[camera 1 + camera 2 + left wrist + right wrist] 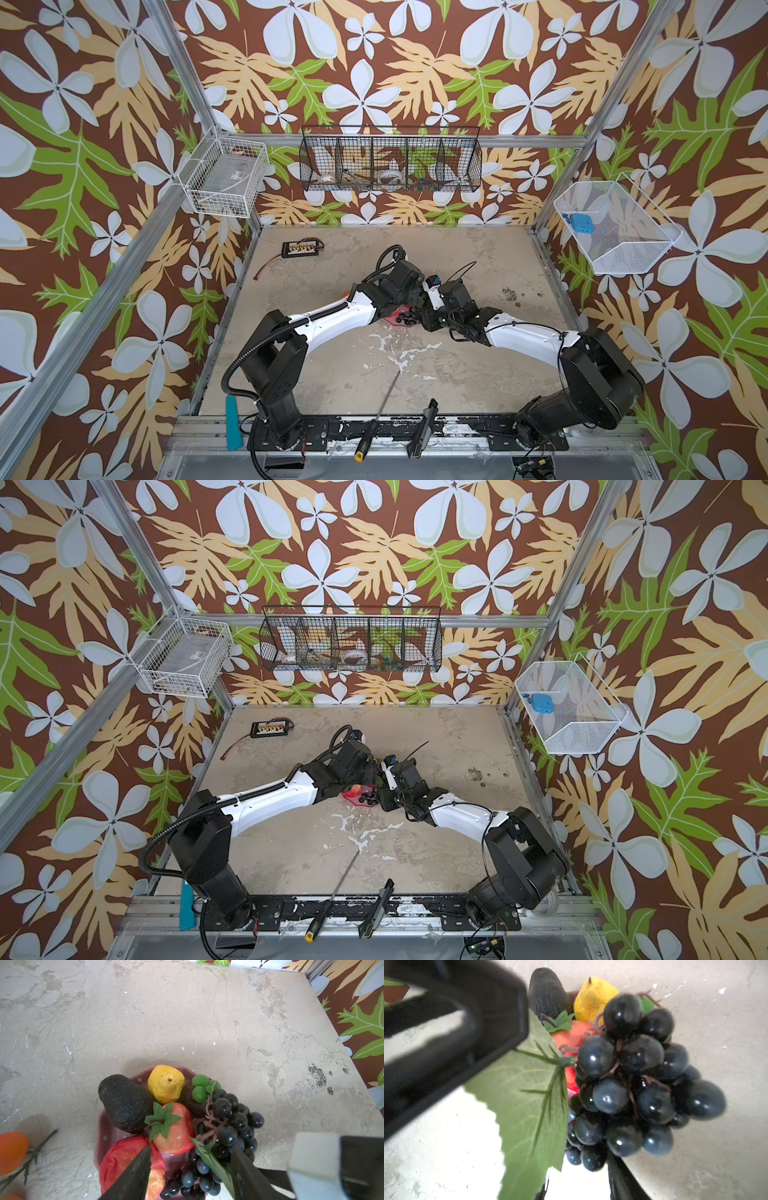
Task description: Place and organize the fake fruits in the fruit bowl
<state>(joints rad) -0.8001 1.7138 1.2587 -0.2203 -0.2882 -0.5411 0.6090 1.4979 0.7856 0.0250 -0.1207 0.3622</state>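
left gripper (190, 1149) – jaws apart, empty, poised over fruit bowl (100, 1142), likely to tidy | right gripper (579, 1176) – grape bunch (227, 1124) between its fingers at bowl's edge, clamp unclear | orange (11, 1152) off beside left gripper, outside bowl

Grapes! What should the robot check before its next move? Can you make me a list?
1. Left gripper open: ok, its jaws stand apart over the fruit bowl.
2. Right gripper free of the grape bunch: cannot tell, the grapes fill its camera view.
3. Grape bunch fully inside the bowl: cannot tell, it hides the rim there.
4. Avocado, lemon, tomato and apple in the bowl: ok.
5. All fruits in: not ok, an orange lies on the table outside the bowl.
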